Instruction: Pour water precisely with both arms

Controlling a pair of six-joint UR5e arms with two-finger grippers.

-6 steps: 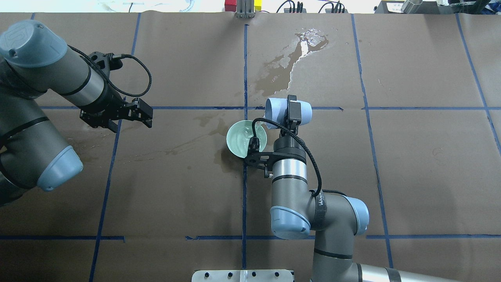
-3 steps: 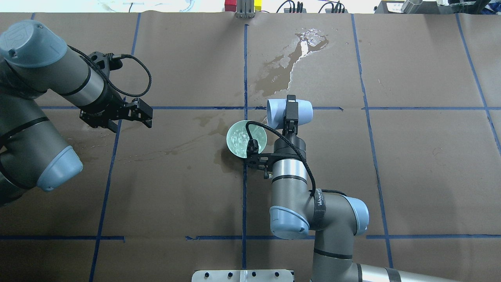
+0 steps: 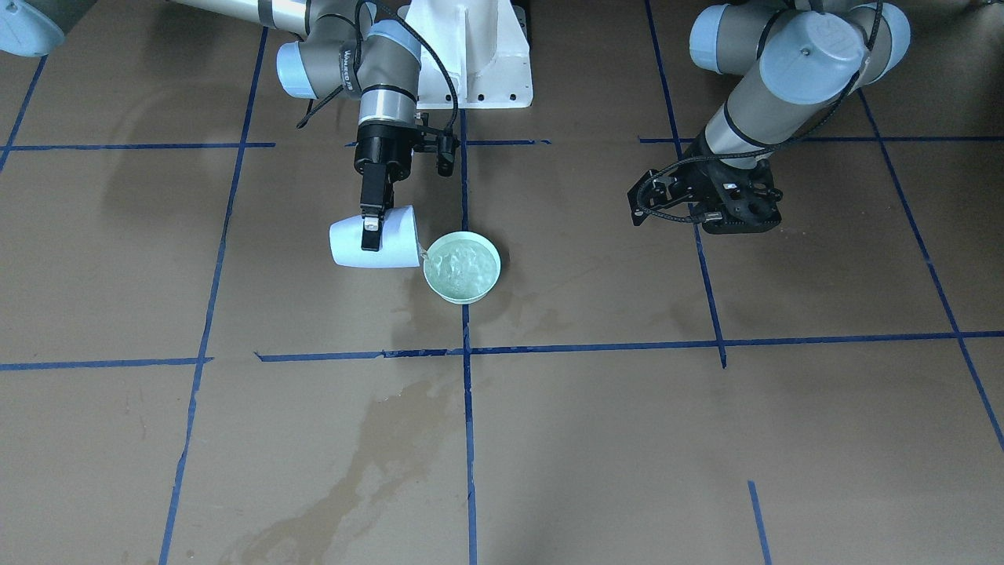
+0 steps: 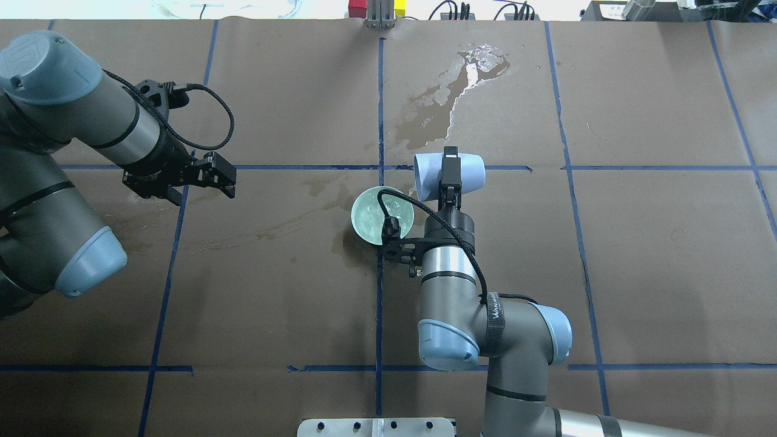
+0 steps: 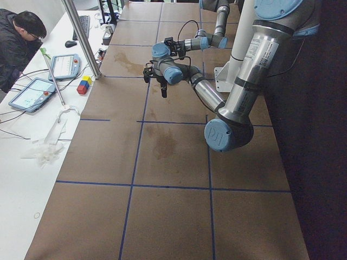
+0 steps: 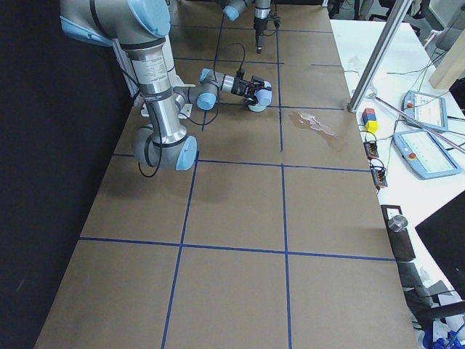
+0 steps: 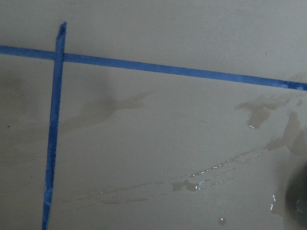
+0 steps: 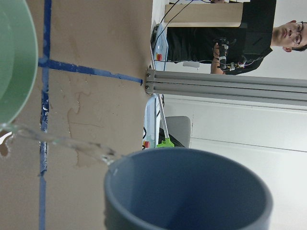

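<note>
My right gripper [image 4: 449, 177] is shut on a pale blue cup [image 4: 470, 172], held tipped on its side with its mouth towards a green bowl [image 4: 364, 227]. In the front view the cup [image 3: 349, 247] lies level beside the bowl [image 3: 459, 297]. A thin stream of water [image 8: 62, 142] runs from the cup's rim [image 8: 192, 191] to the bowl [image 8: 14, 57]. Rippling water [image 3: 463, 267] fills the bowl. My left gripper [image 4: 227, 179] hangs open and empty over the table, far to the left of the bowl.
A large wet spill [image 4: 449, 103] lies beyond the cup. Thin wet streaks [image 4: 273, 227] run left of the bowl and show in the left wrist view [image 7: 201, 177]. The white pedestal [image 3: 471, 55] stands behind. An operator [image 5: 19, 38] sits at the side desk.
My right wrist has rolled a little and the cup has shifted slightly right while pouring. The water in the bowl ripples more. My left arm has barely moved.
</note>
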